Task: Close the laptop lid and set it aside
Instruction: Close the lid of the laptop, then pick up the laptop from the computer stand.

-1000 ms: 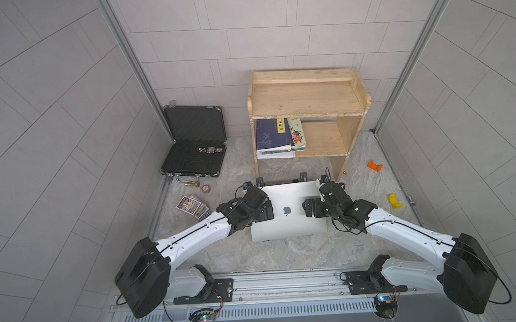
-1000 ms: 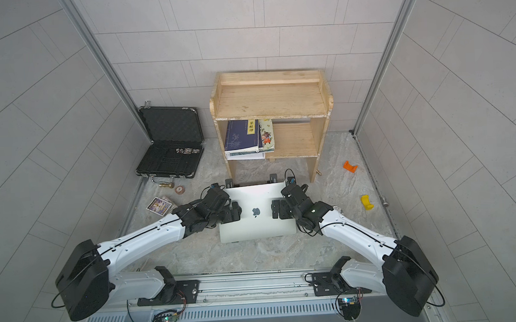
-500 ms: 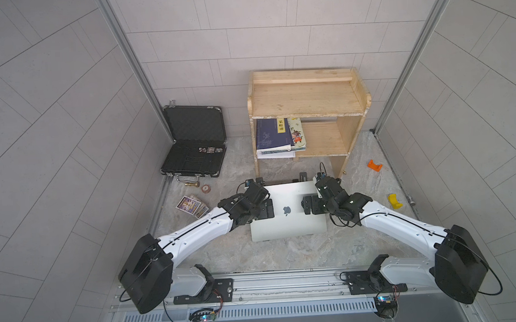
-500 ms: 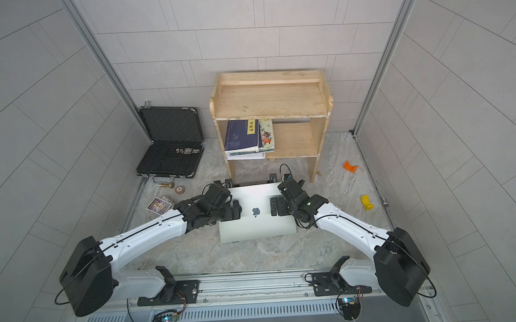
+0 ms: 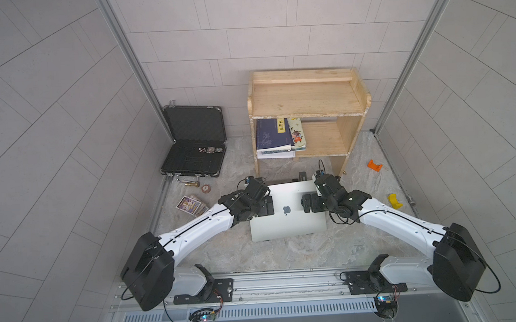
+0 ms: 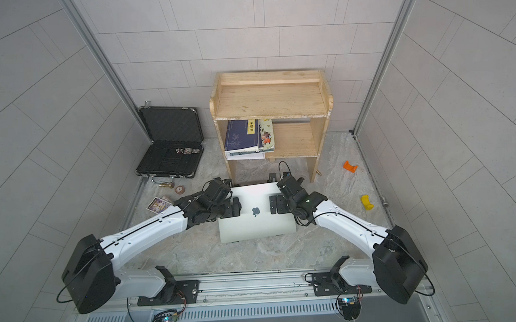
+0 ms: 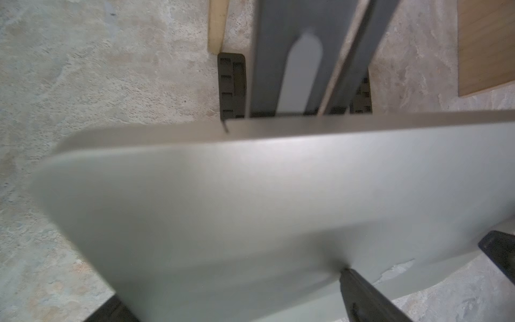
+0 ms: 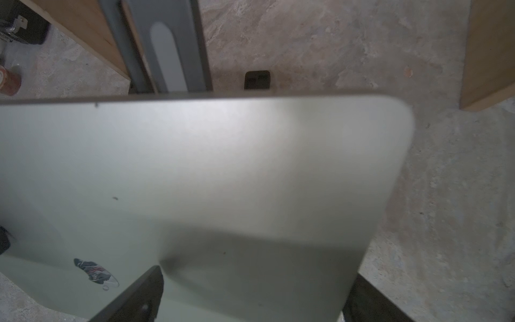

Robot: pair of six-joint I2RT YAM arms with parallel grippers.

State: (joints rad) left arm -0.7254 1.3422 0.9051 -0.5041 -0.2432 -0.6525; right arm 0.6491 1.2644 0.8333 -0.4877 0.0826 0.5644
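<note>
The silver laptop (image 5: 286, 226) lies in the middle of the floor, raised on a dark stand. Its laptop lid (image 6: 253, 227) faces up and looks folded down, with the apple logo (image 5: 286, 209) at its centre. My left gripper (image 5: 266, 206) rests open on the lid just left of the logo. My right gripper (image 5: 308, 203) rests open just right of it. In the left wrist view the lid (image 7: 223, 209) fills the space between the spread fingers of the left gripper (image 7: 228, 287). The right wrist view shows the lid (image 8: 223, 167) likewise under the right gripper (image 8: 259, 274). Keys and screen are hidden.
A wooden shelf (image 5: 305, 106) holding books (image 5: 275, 135) stands right behind the laptop. An open black briefcase (image 5: 194, 158) sits at the back left, with cards (image 5: 191, 205) and small round parts (image 5: 204, 188) near it. An orange piece (image 5: 374, 165) and a yellow piece (image 5: 394, 200) lie at the right.
Both wrists have shifted slightly toward the back, the right one more. The grippers stay open on the lid and the laptop has not moved.
</note>
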